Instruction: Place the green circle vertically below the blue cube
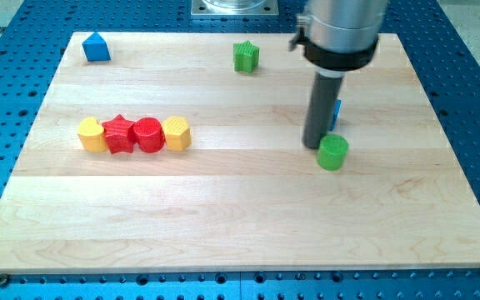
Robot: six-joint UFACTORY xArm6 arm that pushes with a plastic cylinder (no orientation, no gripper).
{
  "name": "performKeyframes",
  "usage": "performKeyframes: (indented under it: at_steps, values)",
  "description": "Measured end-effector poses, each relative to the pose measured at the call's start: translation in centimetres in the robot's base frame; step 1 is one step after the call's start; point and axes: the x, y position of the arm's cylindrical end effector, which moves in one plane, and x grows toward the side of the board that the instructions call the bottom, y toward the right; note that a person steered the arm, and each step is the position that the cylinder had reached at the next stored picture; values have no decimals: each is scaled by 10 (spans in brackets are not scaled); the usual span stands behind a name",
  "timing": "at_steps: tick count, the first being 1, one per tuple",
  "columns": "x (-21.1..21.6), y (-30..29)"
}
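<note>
Wooden board (223, 225) fills most of the frame, lying on a blue perforated table (473, 125).

Nearest object: green circle (333, 153), right of centre, upright on the board. My tip (314, 147) sits just beside it on its left edge, touching or very nearly so; cannot tell which. No fingers on this arm, only the straight dark rod, so nothing opens, closes or grips.

Same depth, left half of the frame: a row of four blocks touching side to side. From the left: yellow heart-like block (92, 134), red star (120, 133), red cylinder (147, 133), yellow hexagon-like block (177, 132).

Just behind the rod, a sliver of the blue cube (337, 111) shows at the rod's right side, mostly hidden; shape not readable here. Green circle lies directly below it in the frame, near but apart.

Farther back, upper centre: green star (246, 57). Upper left corner of the board: blue house-shaped block (97, 47), well apart from the rest.

Top right: the arm's grey housing (344, 29) above the rod.
</note>
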Motion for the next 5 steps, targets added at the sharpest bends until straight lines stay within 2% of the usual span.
performKeyframes:
  at_steps: [1, 2, 4, 5]
  values:
    - [-2, 27]
    - [5, 23]
    - [8, -33]
    - [26, -28]
